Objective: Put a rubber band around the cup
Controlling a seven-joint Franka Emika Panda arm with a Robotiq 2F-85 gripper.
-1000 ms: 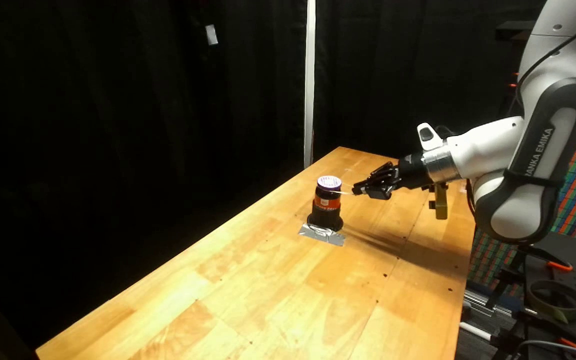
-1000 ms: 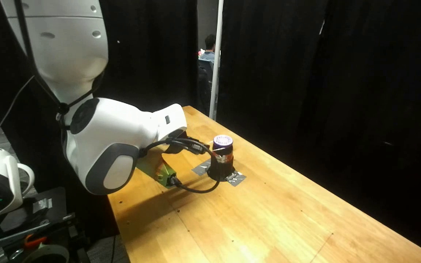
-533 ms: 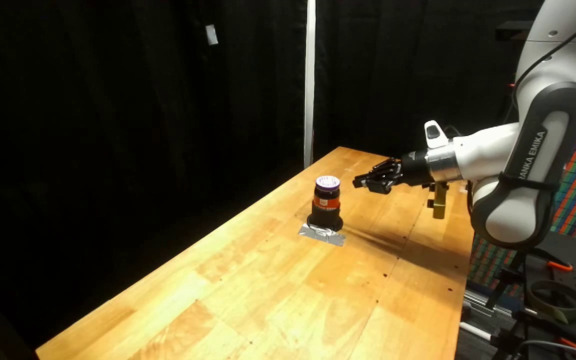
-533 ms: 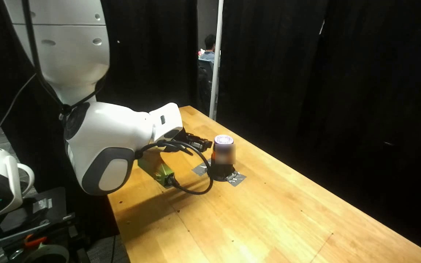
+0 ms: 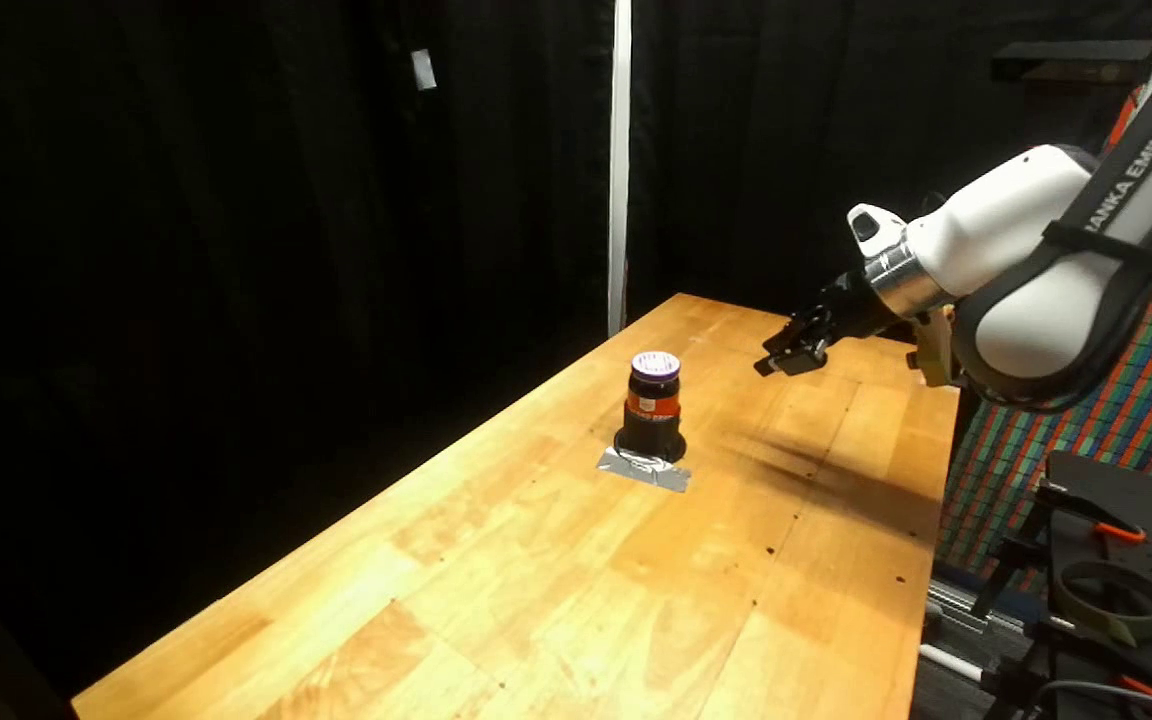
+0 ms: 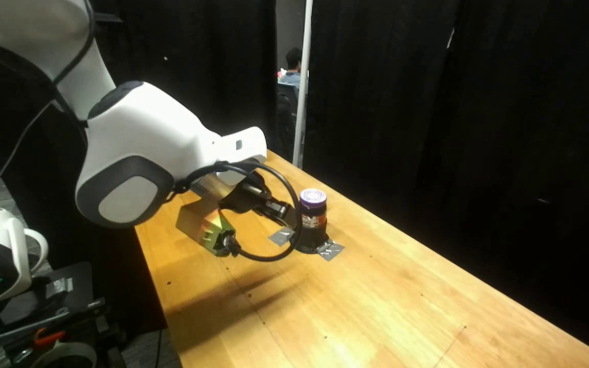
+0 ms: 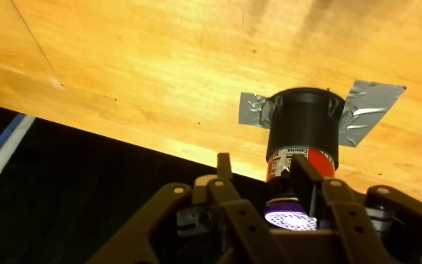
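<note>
Black curtain (image 5: 276, 250) on the left, ending at a pale pole (image 5: 620, 180); presumably hung to screen off the station. In front of both runs the wooden table (image 5: 496, 560).

Near its curtain-side edge: a jar (image 5: 654, 388), upright, lidded, which I take for the task's cup. It sits in a black holder (image 7: 304, 121) that leaves lid (image 7: 291, 220), neck (image 7: 276, 187) and much of the orange-red label (image 5: 654, 406) exposed. Silver duct tape strips (image 7: 370, 110) pin the holder's flared base on two sides. Inferred reason: a stretched band pulls sideways, and an unfixed holder would slide or tip.

Under the purple edge of the lid, wrist view: a thin tan line, probably the rubber band (image 7: 282, 200) seated on the neck. A finger crosses the spot, so I cannot confirm it goes all the way round.

Right of the jar, apart from it: the gripper (image 7: 261, 159), fingers (image 7: 224, 165) spread, pinching nothing, slanted down toward the table. If the line is the band, spread fingers fit a finished release; task judged complete or nearly so. Next move calls for a clean retreat, no brush against the lid.

The arm (image 5: 1021, 213) reaches in from the right, sloping down, a sensible line for meeting the neck side-on. Far right: a roll of tape (image 5: 1126, 628) on a perforated black shelf (image 5: 1126, 485), likely parked there for re-fixing the base.
</note>
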